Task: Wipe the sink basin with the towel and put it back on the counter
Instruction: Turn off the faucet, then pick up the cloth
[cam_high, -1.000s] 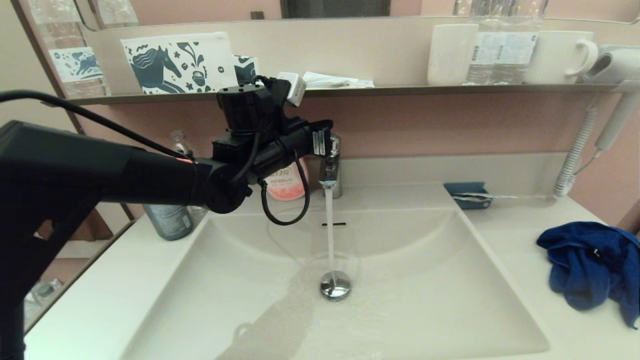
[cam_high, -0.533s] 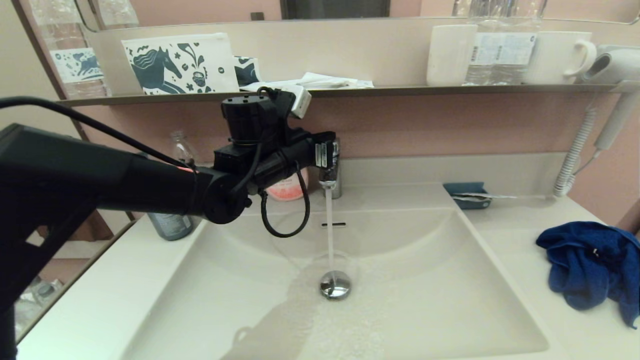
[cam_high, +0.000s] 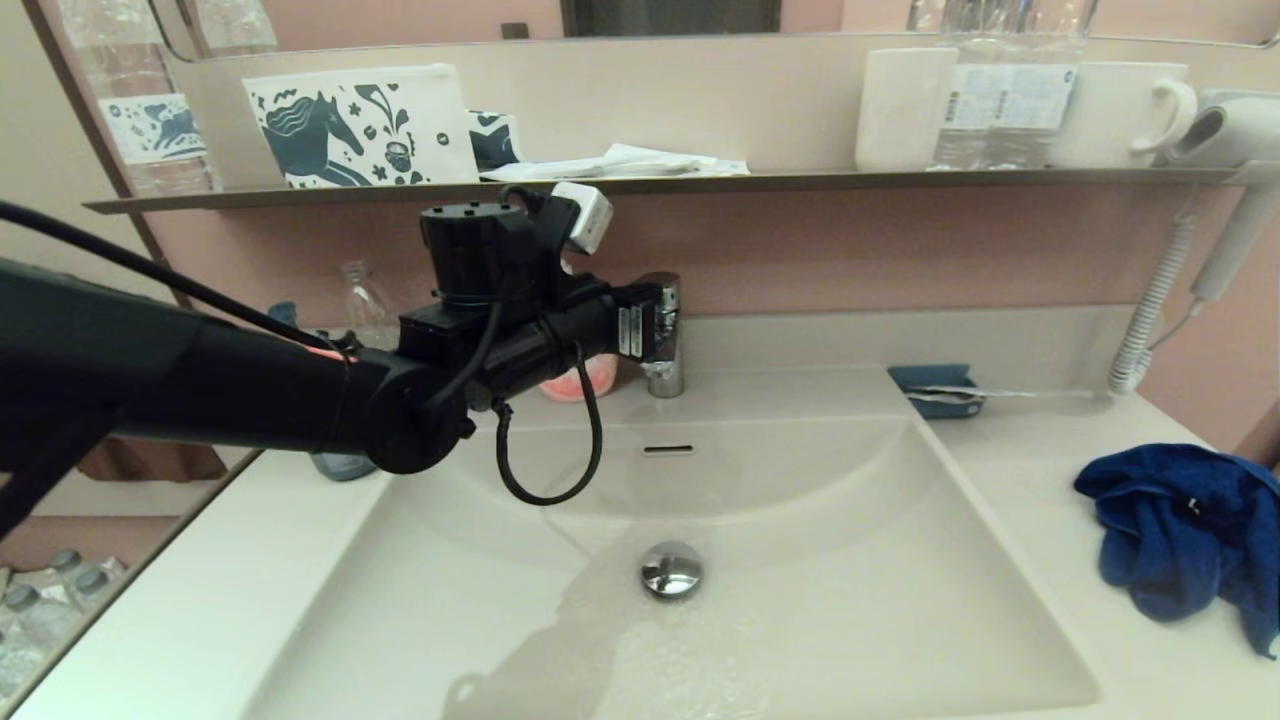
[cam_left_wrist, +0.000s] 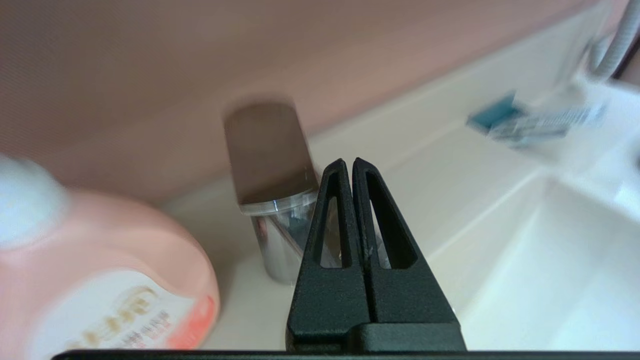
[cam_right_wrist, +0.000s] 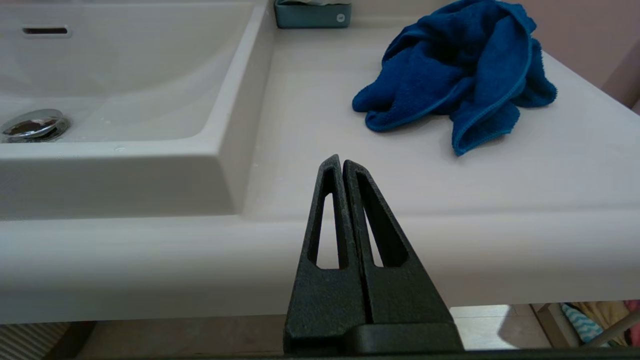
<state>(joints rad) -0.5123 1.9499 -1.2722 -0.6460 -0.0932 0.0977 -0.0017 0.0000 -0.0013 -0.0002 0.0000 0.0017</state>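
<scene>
The cream-white sink basin (cam_high: 860, 560) is wet around its chrome drain plug (cam_high: 671, 570), and no water runs from the chrome faucet (cam_high: 664, 345). My left gripper (cam_high: 655, 330) is shut and empty, its tips right beside the faucet's lever (cam_left_wrist: 267, 150); in the left wrist view it shows as (cam_left_wrist: 348, 162). The royal-blue towel (cam_high: 1180, 535) lies crumpled on the counter (cam_high: 1040, 470) right of the basin, apart from both grippers. My right gripper (cam_right_wrist: 341, 161) is shut and empty, low in front of the counter's front edge, with the towel (cam_right_wrist: 450, 85) beyond it.
A pink soap bottle (cam_high: 572, 382) stands left of the faucet, close to my left wrist. A teal tray (cam_high: 937, 390) sits at the back right of the basin. A dark shelf (cam_high: 800, 180) above carries mugs and bottles. A hair dryer (cam_high: 1230, 130) hangs at the far right.
The water stream from the faucet has stopped. My left arm has dropped lower and drawn slightly left at the faucet lever. The towel has not moved.
</scene>
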